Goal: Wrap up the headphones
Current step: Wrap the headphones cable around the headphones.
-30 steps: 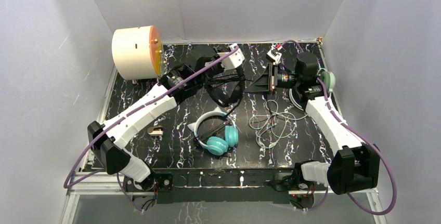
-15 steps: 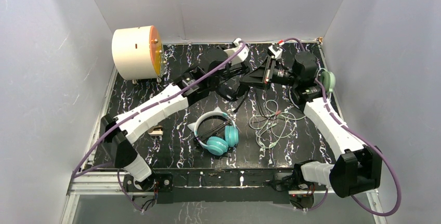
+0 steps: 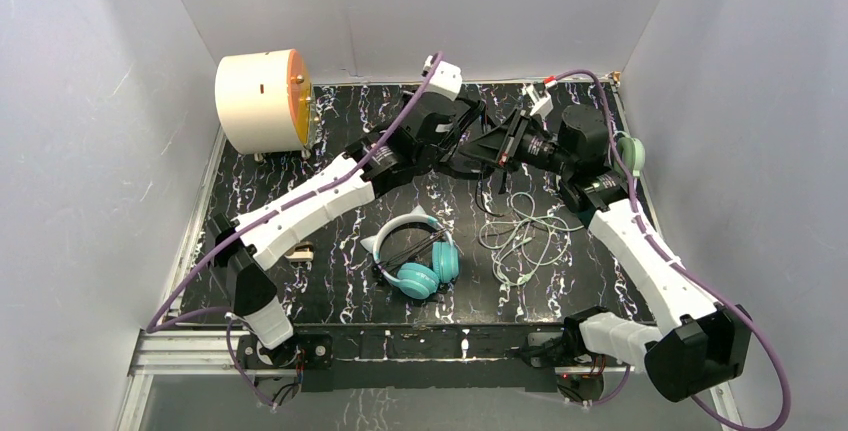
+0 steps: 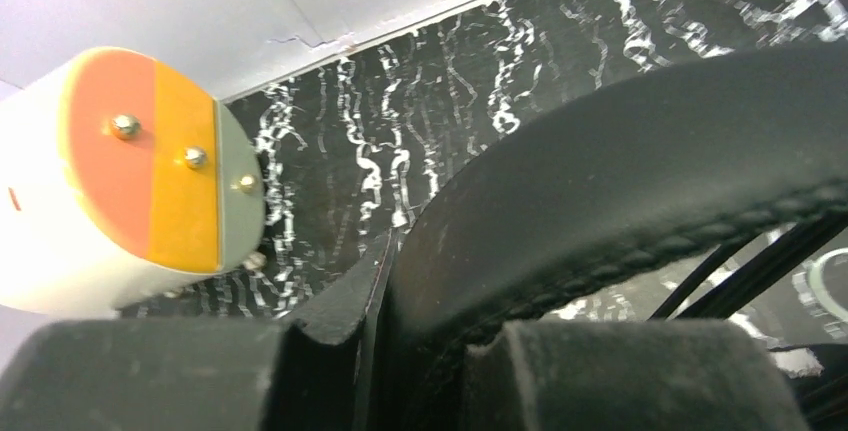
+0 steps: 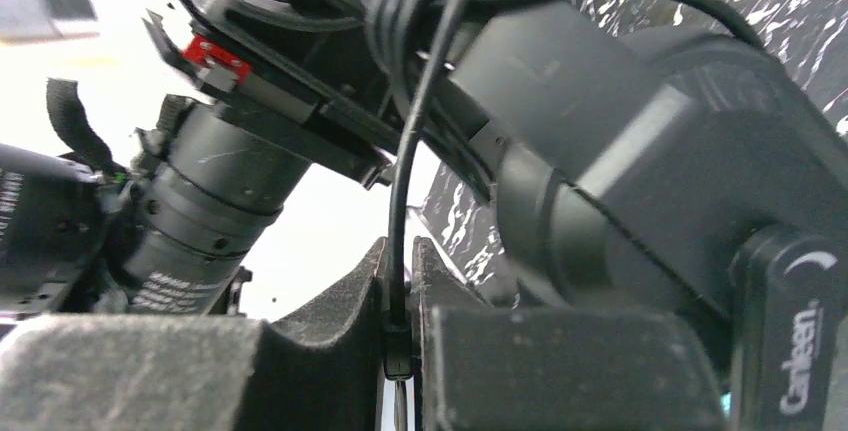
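The left gripper (image 4: pixel 420 351) squeezes the black headphones (image 4: pixel 620 181) tight, held up over the back of the table (image 3: pixel 560 291). The right gripper (image 5: pixel 398 291), close beside it, pinches their thin black cable (image 5: pixel 420 121)

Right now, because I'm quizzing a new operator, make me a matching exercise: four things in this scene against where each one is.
Things:
1. teal headphones
2. black headphones
3. sage-green headphones
4. black cable

Places:
A. at the far right edge of the table
B. pinched in the right gripper
C. lying free in the middle
D. band clamped in the left gripper

Pairs: 1-C, 2-D, 3-A, 4-B
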{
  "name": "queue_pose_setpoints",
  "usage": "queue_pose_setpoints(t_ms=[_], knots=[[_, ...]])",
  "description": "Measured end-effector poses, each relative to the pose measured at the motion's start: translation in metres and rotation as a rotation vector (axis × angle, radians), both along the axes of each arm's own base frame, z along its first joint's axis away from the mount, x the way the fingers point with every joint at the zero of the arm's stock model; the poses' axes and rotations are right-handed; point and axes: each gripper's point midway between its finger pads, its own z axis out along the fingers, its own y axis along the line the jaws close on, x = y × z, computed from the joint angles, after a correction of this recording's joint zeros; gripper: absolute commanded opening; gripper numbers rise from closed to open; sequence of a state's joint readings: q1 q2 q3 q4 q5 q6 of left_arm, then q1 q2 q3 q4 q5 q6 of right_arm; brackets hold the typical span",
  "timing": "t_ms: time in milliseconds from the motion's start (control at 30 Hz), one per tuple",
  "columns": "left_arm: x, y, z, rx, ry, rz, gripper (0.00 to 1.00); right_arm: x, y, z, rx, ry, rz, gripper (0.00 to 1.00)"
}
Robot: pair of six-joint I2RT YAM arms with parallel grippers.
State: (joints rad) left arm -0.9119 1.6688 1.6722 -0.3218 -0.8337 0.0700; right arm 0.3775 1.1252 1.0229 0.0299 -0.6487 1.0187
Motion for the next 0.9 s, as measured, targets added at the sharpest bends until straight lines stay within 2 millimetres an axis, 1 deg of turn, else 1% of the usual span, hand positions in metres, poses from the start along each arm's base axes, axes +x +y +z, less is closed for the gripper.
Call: queue_pose_setpoints(t_ms=[67, 133, 233, 367, 500, 633, 700, 900], knots=[[-0.001, -0.004, 0.003, -0.069, 0.008, 0.015, 0.0, 0.002, 0.001, -0.001, -0.022, -0.024, -0.025, 0.15], [-0.002, -0.008, 0.005, -0.125, 0.018, 0.026, 0.0, 0.004, 0.003, -0.002, -0.039, -0.047, -0.042, 0.2], [-0.001, -0.015, 0.006, -0.177, 0.045, 0.042, 0.0, 0.004, 0.008, 0.0, -0.065, -0.081, -0.062, 0.21], [0.006, -0.032, 0.011, -0.297, 0.046, 0.064, 0.0, -0.01, 0.025, -0.012, -0.121, -0.093, -0.031, 0.23], [0.005, -0.035, 0.012, -0.352, 0.062, 0.073, 0.0, -0.017, 0.034, -0.019, -0.165, -0.124, -0.036, 0.2], [0.003, -0.04, 0.014, -0.405, 0.078, 0.072, 0.0, -0.018, 0.036, -0.019, -0.188, -0.159, -0.05, 0.25], [0.002, -0.043, 0.014, -0.431, 0.089, 0.069, 0.0, -0.018, 0.035, -0.019, -0.201, -0.179, -0.058, 0.3], [-0.003, -0.048, 0.015, -0.515, 0.124, 0.082, 0.0, -0.028, 0.03, -0.03, -0.258, -0.287, -0.032, 0.36]])
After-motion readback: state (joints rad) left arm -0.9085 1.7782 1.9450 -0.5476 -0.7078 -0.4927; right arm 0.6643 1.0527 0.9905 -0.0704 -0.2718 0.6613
